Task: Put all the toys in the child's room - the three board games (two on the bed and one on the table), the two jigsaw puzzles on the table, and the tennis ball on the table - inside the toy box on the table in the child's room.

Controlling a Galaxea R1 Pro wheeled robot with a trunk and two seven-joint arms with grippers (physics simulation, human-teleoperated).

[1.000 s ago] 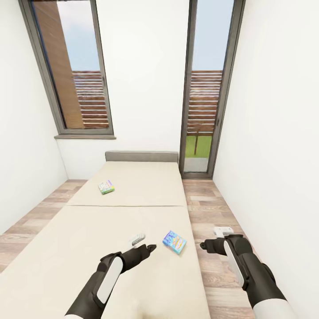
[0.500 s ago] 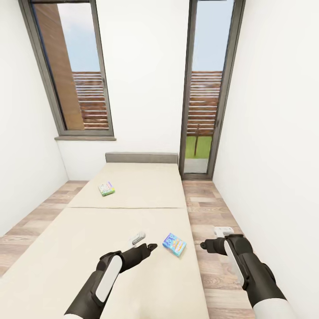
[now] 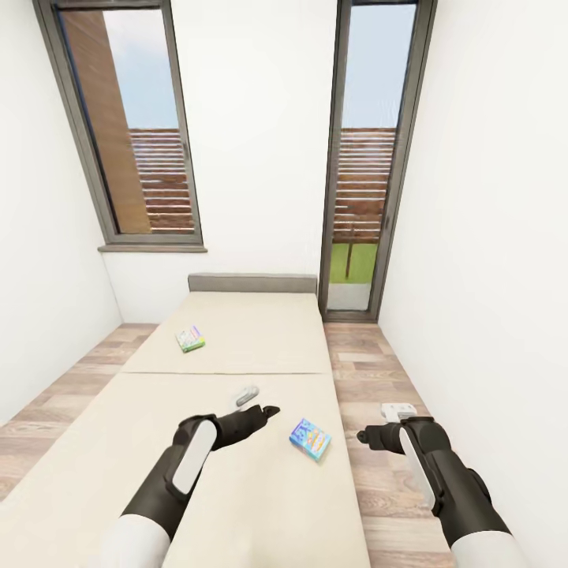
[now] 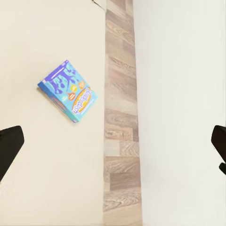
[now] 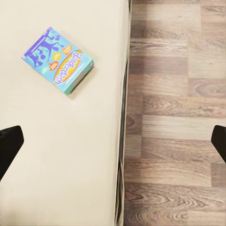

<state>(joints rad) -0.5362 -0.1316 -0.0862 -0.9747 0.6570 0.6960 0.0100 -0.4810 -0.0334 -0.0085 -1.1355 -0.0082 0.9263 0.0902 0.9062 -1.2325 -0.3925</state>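
The blue board game (image 3: 310, 439) lies flat near the bed's (image 3: 237, 489) right edge, the green-edged board game (image 3: 190, 339) far up the bed; the left gripper (image 3: 247, 394) hangs left of the blue box, jaws spread and empty; the right gripper (image 3: 397, 411), over the floor (image 3: 371, 371), is likewise open; a careless reach could nudge the thin box off the edge; since a second ago the left arm has lifted and moved farther from the robot.
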